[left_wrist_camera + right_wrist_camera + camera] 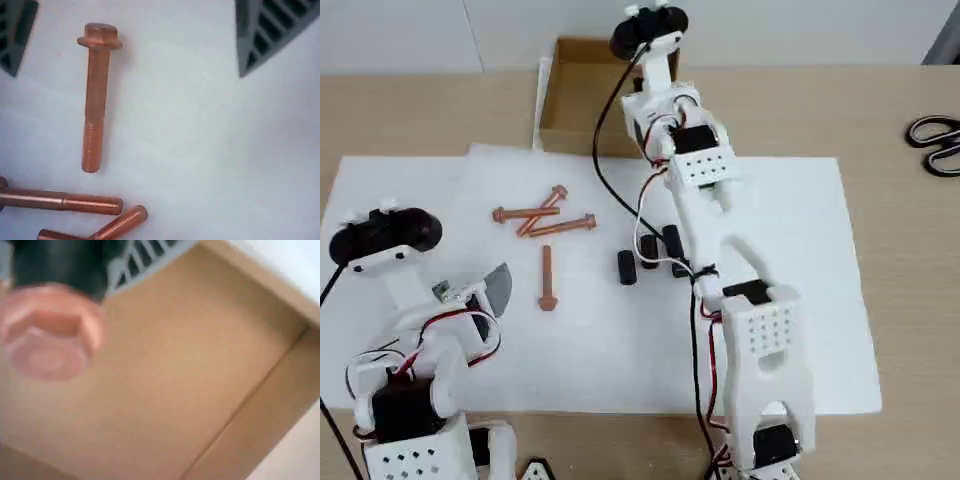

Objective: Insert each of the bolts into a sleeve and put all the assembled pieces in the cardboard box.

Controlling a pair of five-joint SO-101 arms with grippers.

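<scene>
While hanging over the box (582, 95), set the piece (47, 332) down low and centred.
With the right tool (650, 40) clenched on it above bare box floor, lower well off the walls, then part the jaws just enough to free it, judging a high drop likely to bounce. Leave the left tool (488, 288) spread wide over the lone bolt (97, 95) on the foam (800, 300), with three crossed bolts (545, 215) and loose sleeves (627, 266) for later.

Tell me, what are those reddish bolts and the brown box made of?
The bolts look like copper-coloured metal, perhaps plated: faint sheen on smooth shanks, cut threads. The box looks like plain matte cardboard, brown with folded walls.
</scene>
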